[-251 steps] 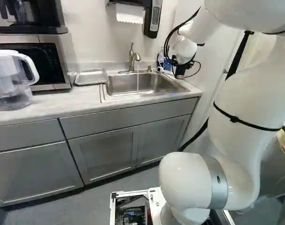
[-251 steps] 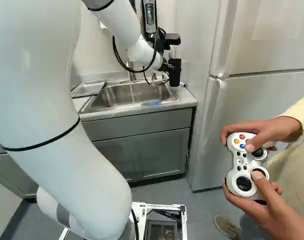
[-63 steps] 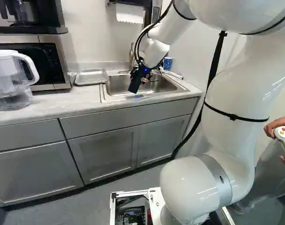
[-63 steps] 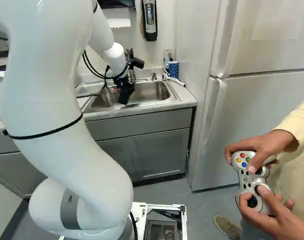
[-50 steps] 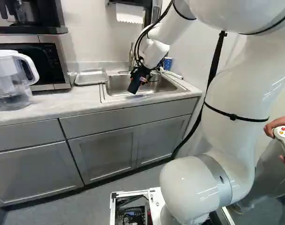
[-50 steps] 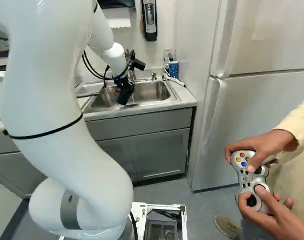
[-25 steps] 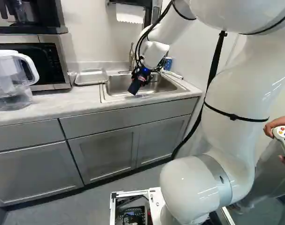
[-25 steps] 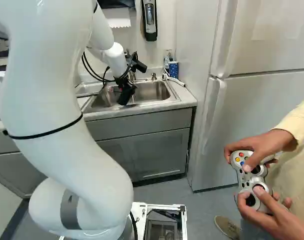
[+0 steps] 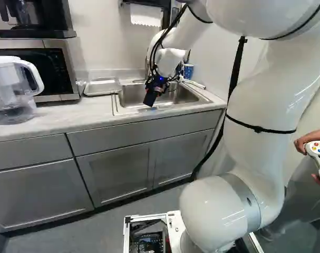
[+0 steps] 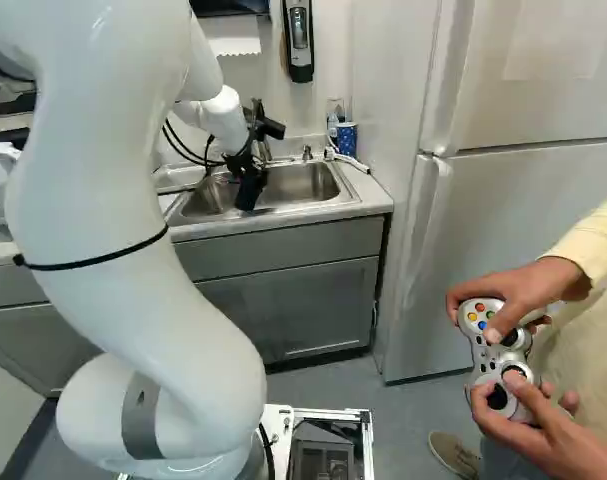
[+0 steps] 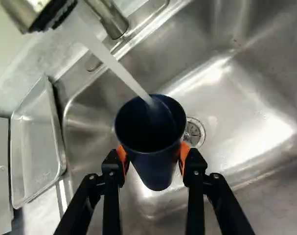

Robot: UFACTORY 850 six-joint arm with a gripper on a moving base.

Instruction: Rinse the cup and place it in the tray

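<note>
Has the dark blue cup [image 11: 155, 169] clamped in the tool [image 9: 156, 88] above the sink [image 11: 265, 107], catching running water [image 11: 109, 61] inside. Has the tray [image 9: 103, 87] beside the sink.

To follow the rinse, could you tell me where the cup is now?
In the wrist view, the dark blue cup is between the hand's orange pads, over the sink, on the tray's side of the drain, its mouth under the faucet's stream.

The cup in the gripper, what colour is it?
The cup is dark blue, seen best in the wrist view.
</note>
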